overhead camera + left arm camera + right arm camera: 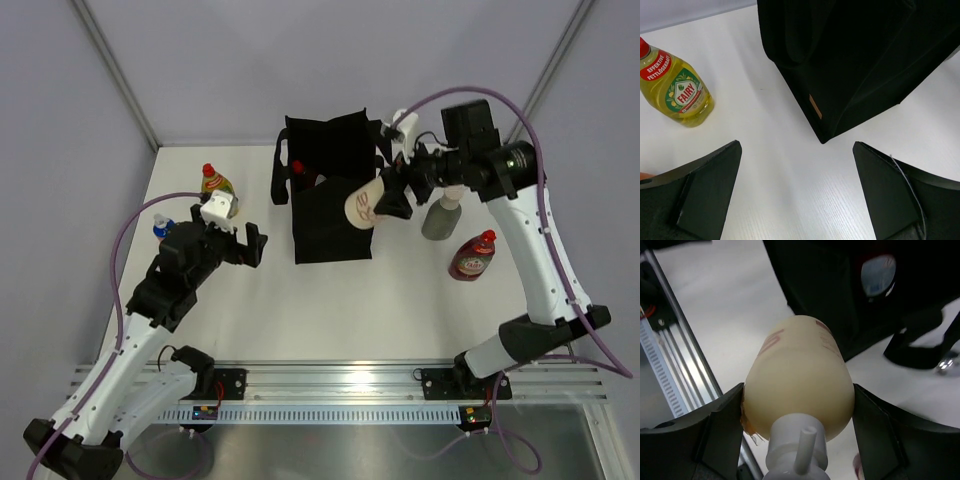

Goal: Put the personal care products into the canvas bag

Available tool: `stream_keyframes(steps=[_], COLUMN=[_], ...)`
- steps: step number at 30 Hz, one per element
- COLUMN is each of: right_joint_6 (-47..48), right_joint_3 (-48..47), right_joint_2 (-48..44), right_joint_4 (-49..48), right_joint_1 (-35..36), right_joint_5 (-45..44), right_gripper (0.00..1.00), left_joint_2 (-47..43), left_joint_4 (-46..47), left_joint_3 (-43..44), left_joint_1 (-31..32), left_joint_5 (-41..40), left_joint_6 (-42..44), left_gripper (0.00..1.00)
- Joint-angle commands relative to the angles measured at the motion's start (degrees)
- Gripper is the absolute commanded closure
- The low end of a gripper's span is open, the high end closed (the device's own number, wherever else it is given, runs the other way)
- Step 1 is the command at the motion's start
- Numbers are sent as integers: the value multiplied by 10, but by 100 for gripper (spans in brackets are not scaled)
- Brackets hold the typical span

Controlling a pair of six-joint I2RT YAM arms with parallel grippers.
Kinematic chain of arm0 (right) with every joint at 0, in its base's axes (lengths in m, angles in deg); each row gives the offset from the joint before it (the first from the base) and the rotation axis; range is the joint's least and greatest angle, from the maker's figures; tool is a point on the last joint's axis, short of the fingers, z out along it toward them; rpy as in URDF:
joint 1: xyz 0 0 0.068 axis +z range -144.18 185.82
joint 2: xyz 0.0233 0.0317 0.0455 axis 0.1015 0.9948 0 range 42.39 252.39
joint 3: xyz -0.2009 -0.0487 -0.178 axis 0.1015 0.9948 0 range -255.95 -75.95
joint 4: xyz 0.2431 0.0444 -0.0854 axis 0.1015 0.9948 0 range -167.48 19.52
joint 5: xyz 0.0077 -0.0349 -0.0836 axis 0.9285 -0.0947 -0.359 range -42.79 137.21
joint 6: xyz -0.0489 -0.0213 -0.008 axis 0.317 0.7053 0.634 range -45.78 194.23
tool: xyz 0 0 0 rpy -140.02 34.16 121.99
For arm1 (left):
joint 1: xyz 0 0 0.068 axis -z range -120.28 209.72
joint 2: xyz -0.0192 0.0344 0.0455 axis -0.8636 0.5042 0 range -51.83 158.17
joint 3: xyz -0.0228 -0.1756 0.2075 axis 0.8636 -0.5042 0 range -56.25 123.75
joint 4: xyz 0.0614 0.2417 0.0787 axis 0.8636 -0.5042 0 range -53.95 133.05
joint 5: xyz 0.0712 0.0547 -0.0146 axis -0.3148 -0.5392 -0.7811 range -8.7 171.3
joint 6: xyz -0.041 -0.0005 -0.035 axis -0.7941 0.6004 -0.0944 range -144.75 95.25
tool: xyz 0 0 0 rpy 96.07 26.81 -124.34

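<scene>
"Gripping anything, was the right gripper (392, 195) (799, 407)?"

"Yes. Its fingers were clamped on either side of the cream pump bottle (365, 203) (800, 385). The bottle was held off the table, tilted, with its base at the top right edge of the black bag (330, 195) (850, 65) (835, 285). The bag stood upright with its mouth open."

"What was close by?"

"A grey-green bottle (440, 215) and a dark red bottle (472, 255) stood right of the bag, apart from it, under the right arm. The yellow bottle (216, 185) (677, 87) stood well off to the left, by the table's left edge."

"And the left gripper (255, 245) (797, 165)?"

"Its jaws were spread wide around nothing, high above the table to the left of the bag, not touching it. From the bag's front to the near rail (340, 375), the table (320, 310) lay bare."
</scene>
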Motion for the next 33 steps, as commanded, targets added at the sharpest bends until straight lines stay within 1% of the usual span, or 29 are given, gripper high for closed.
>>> stream_keyframes(steps=[1, 2, 3, 4, 5, 6, 8, 9, 13, 17, 19, 21, 22, 24, 25, 27, 28, 31, 33], right_joint_6=[-50, -72, -81, -92, -115, -124, -142, -145, -125, -100, -64, -41, -22, -16, -20, -39, -39, -37, -31], right_joint_3=[-171, -243, -276, -310, -368, -395, -444, -447, -413, -410, -400, -378, -361, -360, -378, -399, -406, -366, -339], right_joint_2=[65, 88, 133, 154, 176, 217, 251, 274, 307, 344, 353, 364, 368, 399, 412, 451, 460, 471, 470], right_joint_4=[-55, -71, -80, -90, -113, -125, -164, -178, -228, -209, -186, -187, -189, -208, -216, -226, -238, -281, -301], right_joint_1=[11, 12, 12, 13, 13, 14, 16, 16, 18, 22, 38, 55, 73, 87, 95, 97, 96, 95, 96], right_joint_5=[55, 50, 45, 42, 35, 30, 7, 0, -38, -38, -44, -63, -90, -119, -148, -179, -211, -260, -273], right_gripper=[100, 100, 100, 100, 100, 100, 100, 100, 100, 100, 100, 100, 100, 100, 100, 100, 100, 100, 100], left_joint_2=[-12, -12, -15, -16, -18, -18, -22, -22, -27, -30, -29, -28, -27, -26, -26, -29, -32, -42, -49], left_joint_4=[11, 9, 7, 3, 1, -3, -10, -11, -24, -19, -12, -5, -2, 4, 4, 3, 4, 6, 10], left_joint_3=[-1, 0, 1, 2, 4, 4, 9, 11, 14, 4, -5, -17, -20, -26, -26, -25, -26, -36, -43], left_joint_1=[0, 0, 0, 0, 0, 0, 0, 0, 0, 1, 0, 0, 0, 0, 0, 0, 0, 0, 0], left_joint_5=[5, 2, 1, 0, -3, -4, -5, -5, -5, -5, -4, -5, -5, -5, -5, -5, -5, -5, -6], left_joint_6=[-10, -13, -17, -20, -22, -23, -23, -22, -13, -1, 1, 3, 4, 2, 1, 0, -1, 1, 1], left_gripper=[1, 1, 1, 1, 1, 1, 1, 1, 1, 1, 1, 1, 1, 1, 1, 1, 1, 1, 1])
